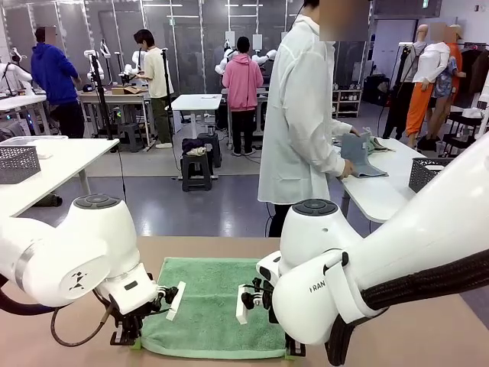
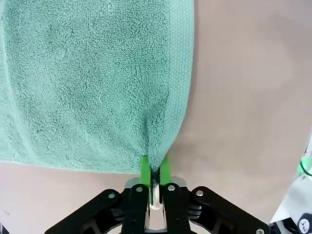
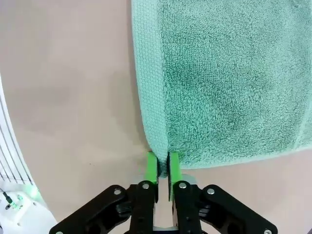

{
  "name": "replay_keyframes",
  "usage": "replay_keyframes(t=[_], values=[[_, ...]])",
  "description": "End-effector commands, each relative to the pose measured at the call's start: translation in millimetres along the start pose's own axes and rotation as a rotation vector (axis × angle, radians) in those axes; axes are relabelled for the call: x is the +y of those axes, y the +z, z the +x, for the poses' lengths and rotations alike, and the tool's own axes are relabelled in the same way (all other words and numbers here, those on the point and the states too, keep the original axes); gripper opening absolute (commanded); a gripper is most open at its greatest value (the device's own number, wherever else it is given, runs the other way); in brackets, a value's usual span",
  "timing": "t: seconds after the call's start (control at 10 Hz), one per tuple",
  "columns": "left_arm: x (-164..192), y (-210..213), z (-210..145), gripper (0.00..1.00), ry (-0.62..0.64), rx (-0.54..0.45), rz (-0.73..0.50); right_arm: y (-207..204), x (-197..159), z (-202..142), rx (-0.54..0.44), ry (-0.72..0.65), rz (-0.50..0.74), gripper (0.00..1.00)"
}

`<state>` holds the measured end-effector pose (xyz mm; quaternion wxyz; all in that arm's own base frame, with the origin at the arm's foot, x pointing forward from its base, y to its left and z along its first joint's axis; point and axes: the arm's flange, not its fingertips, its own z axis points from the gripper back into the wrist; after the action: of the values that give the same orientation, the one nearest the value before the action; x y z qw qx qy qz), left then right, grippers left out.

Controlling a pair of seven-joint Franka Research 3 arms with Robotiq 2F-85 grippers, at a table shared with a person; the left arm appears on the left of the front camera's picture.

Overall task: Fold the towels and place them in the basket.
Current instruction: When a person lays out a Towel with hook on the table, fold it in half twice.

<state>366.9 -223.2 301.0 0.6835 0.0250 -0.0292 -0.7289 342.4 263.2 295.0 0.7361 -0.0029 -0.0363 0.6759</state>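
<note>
A mint green towel (image 1: 210, 306) lies spread flat on the tan table between my two arms. My left gripper (image 1: 131, 341) is shut on the towel's near left corner. In the left wrist view the green pads (image 2: 145, 170) pinch the bunched corner of the towel (image 2: 92, 83). My right gripper (image 1: 292, 350) is shut on the near right corner. The right wrist view shows its pads (image 3: 152, 168) clamped on the edge of the towel (image 3: 224, 78). Baskets are in view on other tables.
A person in a white coat (image 1: 302, 122) stands at the table's far side, turned to a side table (image 1: 397, 191) with grey-green garments. A dark perforated bin (image 1: 428, 173) stands on that table, a paler one (image 1: 17, 164) on a table at left.
</note>
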Motion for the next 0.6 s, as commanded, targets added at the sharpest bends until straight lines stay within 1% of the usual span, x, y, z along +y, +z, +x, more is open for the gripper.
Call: replay_keyframes(t=[0.0, 0.3, 0.4, 0.5], values=[[0.2, -4.8, 0.9, 0.00, -0.021, 0.010, -0.011, -8.1, -0.8, -3.5, -0.003, 0.005, 0.007, 0.00], [-0.3, -2.1, 0.6, 0.00, -0.023, -0.009, -0.009, -5.3, 0.9, -2.7, -0.010, 0.026, 0.012, 0.00], [-0.9, 7.1, 0.6, 0.00, -0.009, -0.059, -0.004, 3.1, 2.8, -0.8, -0.024, 0.031, -0.020, 0.00], [0.5, 23.0, 0.1, 0.00, -0.007, -0.069, 0.006, 20.4, 2.1, 0.9, -0.019, 0.023, -0.020, 0.00]])
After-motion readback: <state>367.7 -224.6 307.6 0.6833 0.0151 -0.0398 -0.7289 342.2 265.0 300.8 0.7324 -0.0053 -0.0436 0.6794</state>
